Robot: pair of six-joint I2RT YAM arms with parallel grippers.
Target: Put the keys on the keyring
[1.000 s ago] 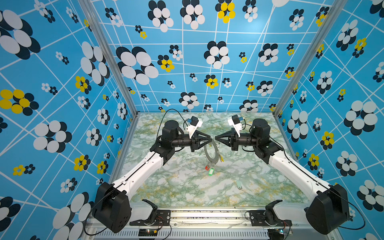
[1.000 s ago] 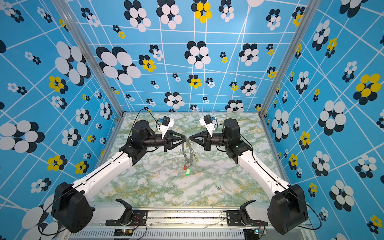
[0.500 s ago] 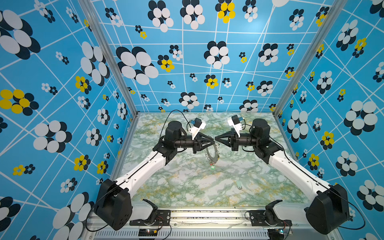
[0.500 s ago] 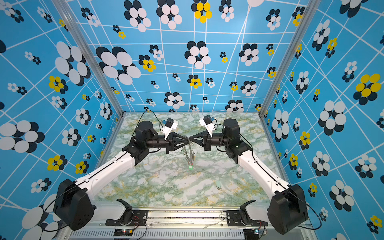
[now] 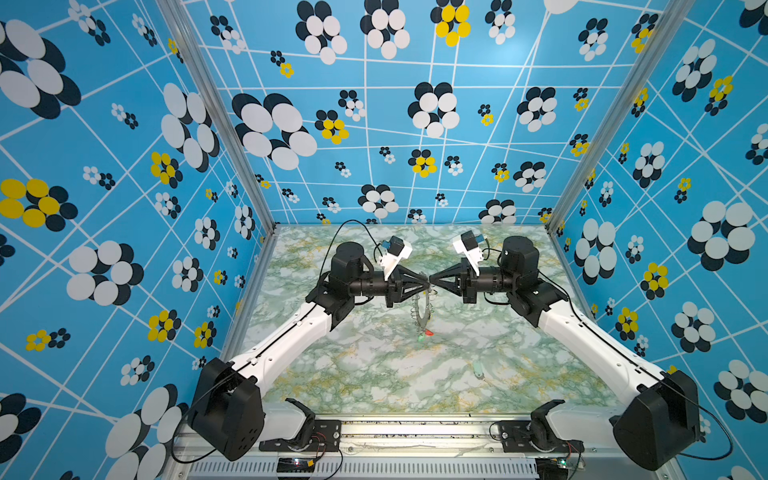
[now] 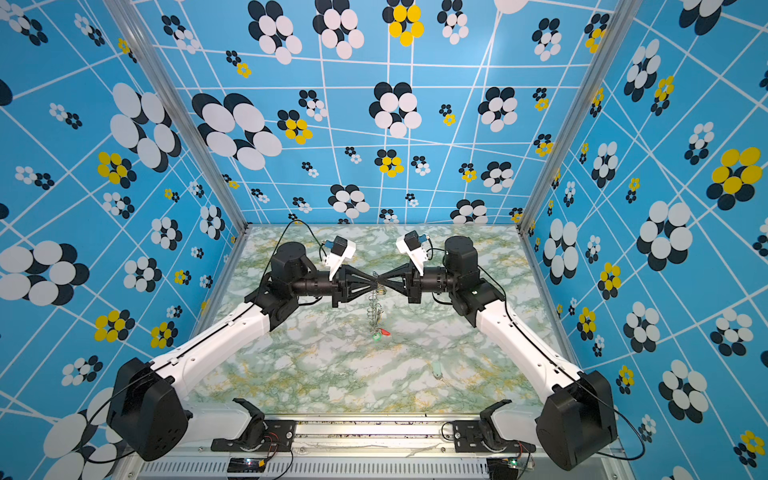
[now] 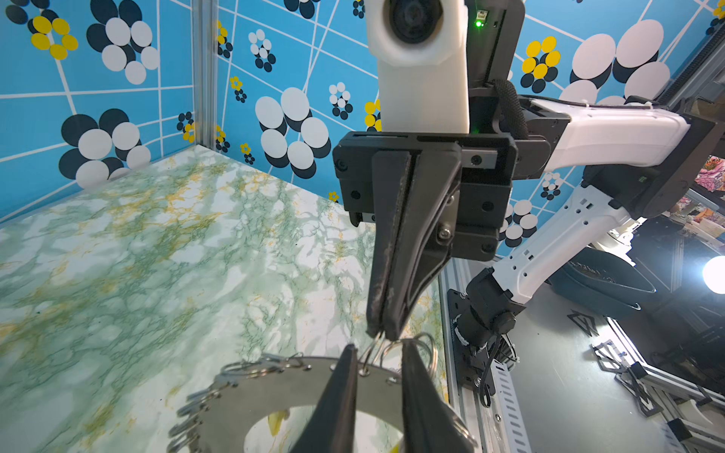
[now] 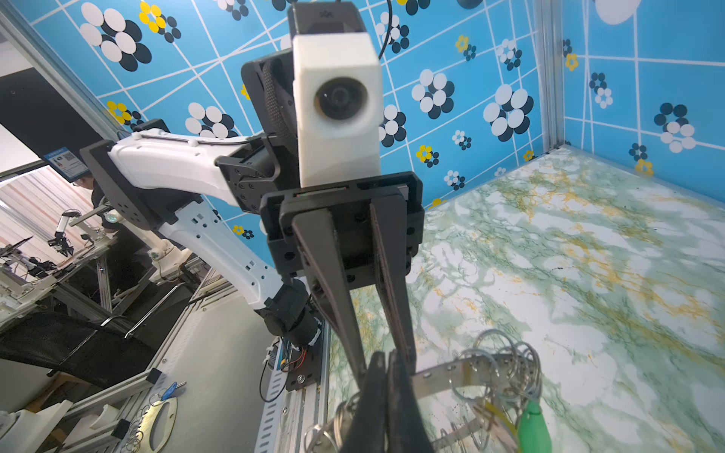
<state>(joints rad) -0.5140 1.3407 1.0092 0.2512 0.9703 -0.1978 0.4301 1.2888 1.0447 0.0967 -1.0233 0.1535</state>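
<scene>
**Keyring hung by one loop between the arms**

The right fingers (image 7: pixel 392 274) are pinched tight on a wire loop (image 7: pixel 372 349) at the rim of the keyring (image 7: pixel 274 388). The left fingers (image 7: pixel 341 392) stand narrowly apart astride that stretch of rim; whether they touch it is unclear. The keyring hangs on edge, green- and red-tagged keys (image 5: pixel 426 333) dangling at its low end. A mint-tagged key (image 5: pixel 478 369) lies well apart on the table (image 5: pixel 374 374).

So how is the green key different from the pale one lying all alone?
The green-tagged key hangs from the keyring; the pale mint key lies flat on the table, on no ring. The green tag is bright, the mint one washed-out. The green one has a red tag beside it; the mint one lies alone. Both have oblong plastic tags.
</scene>
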